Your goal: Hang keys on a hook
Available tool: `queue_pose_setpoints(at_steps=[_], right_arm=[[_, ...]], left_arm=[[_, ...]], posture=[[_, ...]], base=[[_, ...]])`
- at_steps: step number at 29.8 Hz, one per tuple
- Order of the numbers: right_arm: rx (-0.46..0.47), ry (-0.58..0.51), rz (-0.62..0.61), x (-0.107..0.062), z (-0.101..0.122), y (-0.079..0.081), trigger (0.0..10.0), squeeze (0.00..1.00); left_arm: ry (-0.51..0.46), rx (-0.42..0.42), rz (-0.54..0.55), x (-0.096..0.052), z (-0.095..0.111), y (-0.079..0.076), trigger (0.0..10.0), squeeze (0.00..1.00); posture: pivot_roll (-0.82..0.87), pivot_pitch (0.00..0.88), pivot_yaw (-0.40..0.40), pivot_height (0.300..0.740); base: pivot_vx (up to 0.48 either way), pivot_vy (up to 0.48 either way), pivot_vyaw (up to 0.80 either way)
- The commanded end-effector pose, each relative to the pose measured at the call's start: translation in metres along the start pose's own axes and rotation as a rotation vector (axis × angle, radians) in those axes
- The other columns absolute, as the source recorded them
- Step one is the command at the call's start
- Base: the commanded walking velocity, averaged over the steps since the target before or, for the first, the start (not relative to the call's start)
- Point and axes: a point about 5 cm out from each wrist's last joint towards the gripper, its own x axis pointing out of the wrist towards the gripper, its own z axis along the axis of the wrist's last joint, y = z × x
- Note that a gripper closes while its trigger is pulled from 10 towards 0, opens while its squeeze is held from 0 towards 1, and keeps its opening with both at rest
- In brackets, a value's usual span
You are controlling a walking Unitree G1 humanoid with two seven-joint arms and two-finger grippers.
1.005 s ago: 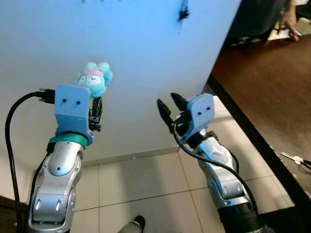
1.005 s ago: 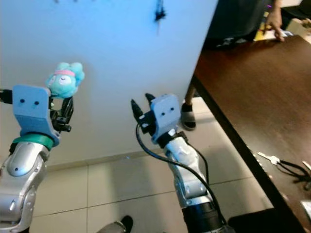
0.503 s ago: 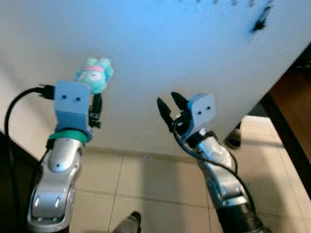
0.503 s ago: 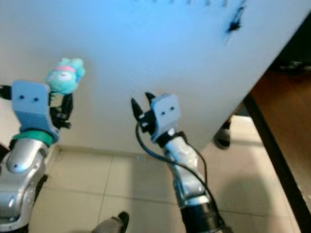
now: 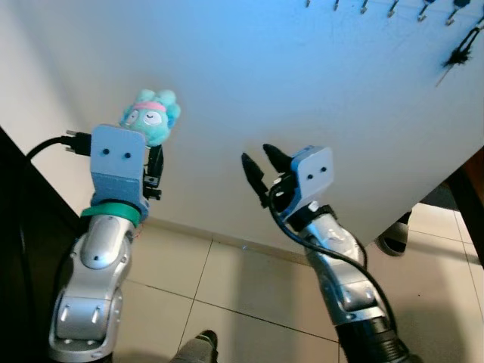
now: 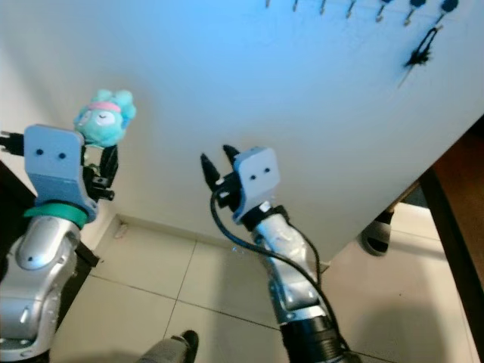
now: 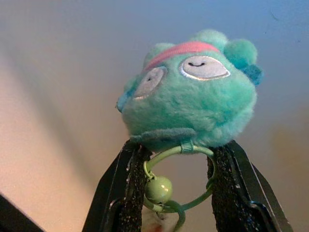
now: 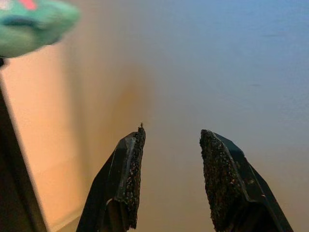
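My left gripper is raised in front of the white wall and shut on the green ring of a teal plush keychain. The plush head with its pink band sticks up above the fingers, and a small green bell hangs inside the ring. To the right, my right gripper is held at about the same height, open and with nothing in it. A row of small hooks runs along the wall at the top right. A black bunch hangs from one of them.
A dark piece of furniture stands at the left edge. The dark table edge cuts in at the far right, with a person's shoe on the tiles below it. A foot shows on the tiled floor at the bottom.
The view has swung left and upward: the table has slid off to the right and the hook row has come into view. Both grippers keep their pose and the left still holds the keychain.
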Motion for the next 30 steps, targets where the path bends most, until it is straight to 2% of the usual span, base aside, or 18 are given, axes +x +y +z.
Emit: queue_pose_setpoints(at_steps=[1,9,16,21,23,25,26,28,29,30], right_arm=[[0.017,-0.003,-0.003,-0.001,-0.001,0.001,10.0,0.0],[0.02,-0.004,-0.003,-0.001,-0.001,0.001,10.0,0.0],[0.03,0.011,0.037,-0.003,-0.003,0.005,10.0,0.0],[0.017,0.08,0.033,-0.022,-0.015,0.0,10.0,0.0],[0.004,0.129,-0.021,-0.041,-0.024,-0.01,10.0,0.0],[0.001,0.164,-0.06,-0.056,-0.028,-0.015,10.0,0.0],[-0.019,0.218,-0.12,-0.074,-0.037,-0.021,10.0,0.0],[-0.026,0.231,-0.134,-0.079,-0.039,-0.023,10.0,0.0],[-0.044,0.257,-0.203,-0.085,-0.046,-0.031,10.0,0.0],[-0.044,0.257,-0.203,-0.085,-0.046,-0.031,10.0,0.0]], left_arm=[[-0.002,0.011,0.004,0.001,-0.001,0.001,10.0,0.0],[0.003,0.003,0.006,0.001,-0.001,0.001,10.0,0.0],[-0.02,-0.012,-0.006,-0.002,0.002,0.001,10.0,0.0],[-0.019,-0.08,-0.137,-0.019,0.001,0.0,10.0,0.0],[0.036,-0.129,-0.248,-0.036,-0.006,-0.003,10.0,0.0],[0.067,-0.129,-0.294,-0.047,-0.011,-0.004,10.0,0.0],[0.086,-0.113,-0.292,-0.054,-0.015,-0.005,10.0,0.0],[0.089,-0.11,-0.29,-0.055,-0.016,-0.005,10.0,0.0],[0.075,-0.105,-0.294,-0.052,-0.015,-0.008,10.0,0.0],[0.075,-0.105,-0.294,-0.052,-0.015,-0.008,10.0,0.0]], posture=[[0.15,0.057,0.076,0.74],[0.15,0.058,0.076,0.74],[0.15,0.06,0.075,0.74],[0.15,0.073,0.059,0.74],[0.14,0.088,0.062,0.74],[0.13,0.091,0.062,0.74],[0.12,0.094,0.061,0.74],[0.12,0.094,0.061,0.74],[0.11,0.099,0.066,0.74],[0.11,0.099,0.066,0.74]], base=[[0.48,0.0,0.0],[0.454,0.0,0.0],[0.0,0.0,0.0],[0.0,0.0,0.0],[0.0,0.0,0.0],[0.0,0.0,0.0],[0.0,0.0,0.0],[0.0,0.0,0.0],[0.0,0.0,0.0],[0.0,0.0,0.0]])
